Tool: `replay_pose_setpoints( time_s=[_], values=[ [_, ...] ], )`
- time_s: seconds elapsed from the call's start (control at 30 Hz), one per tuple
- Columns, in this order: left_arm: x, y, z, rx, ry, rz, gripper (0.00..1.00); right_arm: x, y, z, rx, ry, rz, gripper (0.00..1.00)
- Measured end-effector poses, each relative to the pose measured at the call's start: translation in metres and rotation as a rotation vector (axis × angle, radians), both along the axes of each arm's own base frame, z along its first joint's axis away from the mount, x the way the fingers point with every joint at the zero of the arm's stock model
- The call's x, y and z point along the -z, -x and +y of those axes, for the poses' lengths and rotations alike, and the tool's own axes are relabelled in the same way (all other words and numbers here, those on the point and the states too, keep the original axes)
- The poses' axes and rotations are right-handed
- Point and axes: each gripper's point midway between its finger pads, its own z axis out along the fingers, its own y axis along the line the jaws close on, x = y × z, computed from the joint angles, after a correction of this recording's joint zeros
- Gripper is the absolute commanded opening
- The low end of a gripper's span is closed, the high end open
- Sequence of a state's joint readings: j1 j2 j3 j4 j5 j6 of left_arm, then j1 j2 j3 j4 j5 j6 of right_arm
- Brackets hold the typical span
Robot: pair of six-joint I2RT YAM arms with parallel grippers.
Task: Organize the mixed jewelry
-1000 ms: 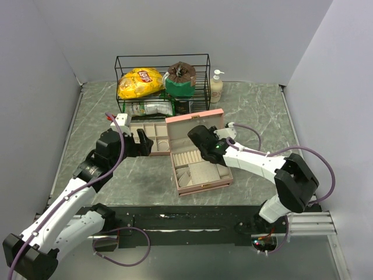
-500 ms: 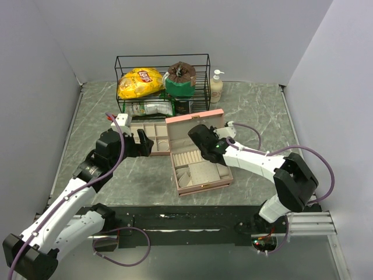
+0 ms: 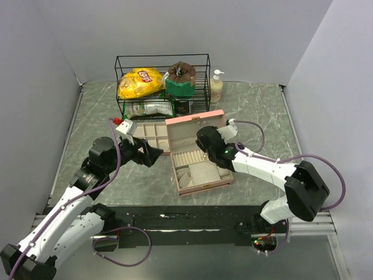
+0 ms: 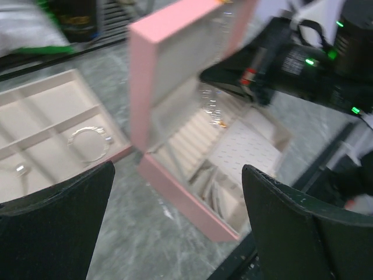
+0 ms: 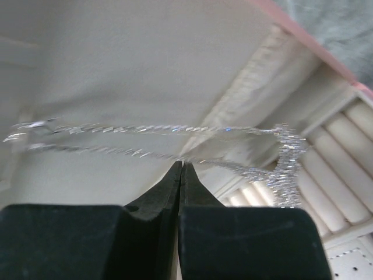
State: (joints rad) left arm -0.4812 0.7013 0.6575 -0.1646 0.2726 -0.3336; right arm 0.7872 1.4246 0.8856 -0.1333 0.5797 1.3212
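My right claw is squeezed fully together, its two black tips meeting at the bottom centre of the right wrist view. A silver chain stretches across that frame in two thin strands, from the left edge to a glittering clump at the right. The lower strand runs straight into my tips, so I seem to have it nipped there. Behind it is the cream inside of the lid of the pink box. The lid stands upright in the middle of the overhead view. The box's ring rolls show at the right edge of the wrist frame.

My left claw is spread as wide as it goes and holds nothing, just left of the pink box in the overhead view. In its own camera the beige tray fills the upper left. A silver hoop lies in one compartment and a tiny piece in another, nearer the left edge.
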Motion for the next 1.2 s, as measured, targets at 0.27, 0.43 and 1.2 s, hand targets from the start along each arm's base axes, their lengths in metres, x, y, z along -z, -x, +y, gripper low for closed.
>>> replay_pose_setpoints(
  time_s=[0.27, 0.43, 1.2],
  values=[
    [-0.006, 0.024, -0.035, 0.234, 0.015, -0.017, 0.96, -0.019, 0.002, 0.01, -0.08, -0.033, -0.05, 0.0],
    [-0.013, 0.032, -0.061, 0.34, -0.014, -0.032, 0.96, -0.012, 0.006, 0.008, -0.083, -0.026, -0.029, 0.33],
    [-0.017, 0.035, -0.068, 0.351, -0.027, -0.052, 0.96, 0.011, -0.014, 0.006, 0.019, -0.028, 0.028, 0.23]
  ],
)
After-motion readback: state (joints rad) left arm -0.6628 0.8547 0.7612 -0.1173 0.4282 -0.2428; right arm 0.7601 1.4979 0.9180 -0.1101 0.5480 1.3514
